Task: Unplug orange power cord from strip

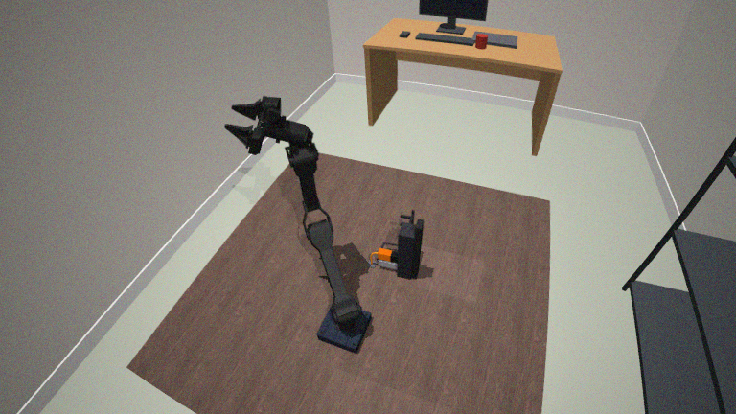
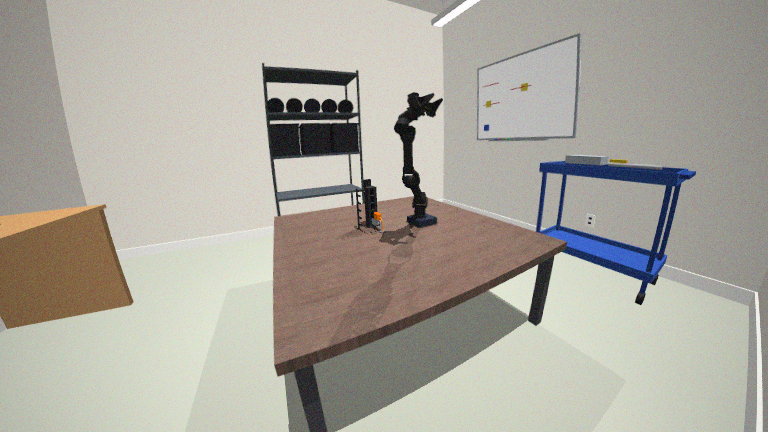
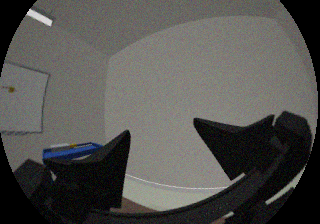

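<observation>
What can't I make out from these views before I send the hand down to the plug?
- Plug seating: the orange plug sits against the power strip, too small in the top and exterior views to tell whether its prongs are in.
- Cord path: too small to trace in any view.
- Wrist view: shows only the open hand and parts of the room; the plug and strip lie outside its frame.

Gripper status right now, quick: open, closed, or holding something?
Gripper: open, holding nothing, raised high and away from the orange plug and the power strip.
</observation>
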Robot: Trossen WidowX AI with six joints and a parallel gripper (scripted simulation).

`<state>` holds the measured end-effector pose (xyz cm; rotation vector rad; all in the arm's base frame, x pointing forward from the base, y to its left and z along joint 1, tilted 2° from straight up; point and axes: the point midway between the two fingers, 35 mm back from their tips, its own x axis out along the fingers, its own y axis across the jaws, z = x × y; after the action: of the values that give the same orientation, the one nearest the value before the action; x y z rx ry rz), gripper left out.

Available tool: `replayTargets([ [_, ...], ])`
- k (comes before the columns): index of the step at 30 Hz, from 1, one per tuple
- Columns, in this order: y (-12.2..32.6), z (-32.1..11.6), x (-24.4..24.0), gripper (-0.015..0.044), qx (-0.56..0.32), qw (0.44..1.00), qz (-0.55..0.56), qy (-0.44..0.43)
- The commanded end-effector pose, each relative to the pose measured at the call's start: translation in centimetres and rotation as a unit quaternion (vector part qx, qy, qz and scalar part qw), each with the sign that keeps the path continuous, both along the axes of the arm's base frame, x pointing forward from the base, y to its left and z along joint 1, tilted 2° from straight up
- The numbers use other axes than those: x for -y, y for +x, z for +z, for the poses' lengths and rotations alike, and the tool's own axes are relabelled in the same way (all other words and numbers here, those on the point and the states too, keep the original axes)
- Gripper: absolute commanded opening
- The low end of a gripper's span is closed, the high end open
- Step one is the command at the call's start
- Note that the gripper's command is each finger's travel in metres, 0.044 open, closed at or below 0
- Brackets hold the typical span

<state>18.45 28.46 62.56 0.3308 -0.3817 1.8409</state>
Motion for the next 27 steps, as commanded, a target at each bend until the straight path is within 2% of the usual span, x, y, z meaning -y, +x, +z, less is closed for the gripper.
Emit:
replayTargets([
  [1, -0.1, 0.1, 0.0, 0.0374, 0.001, 1.0, 0.001, 0.001],
  [4, -2.1, 0.9, 0.2, 0.0295, 0.011, 1.0, 0.018, 0.018],
  [9, -9.4, 3.7, 2.2, 0.0164, 0.043, 0.992, 0.084, 0.083],
  [14, -15.7, 5.7, 5.5, 0.016, 0.065, 0.975, 0.153, 0.147],
  [20, -22.7, 7.4, 12.0, 0.016, 0.078, 0.936, 0.251, 0.234],
  [27, -27.5, 7.9, 20.9, 0.016, 0.079, 0.871, 0.358, 0.326],
])
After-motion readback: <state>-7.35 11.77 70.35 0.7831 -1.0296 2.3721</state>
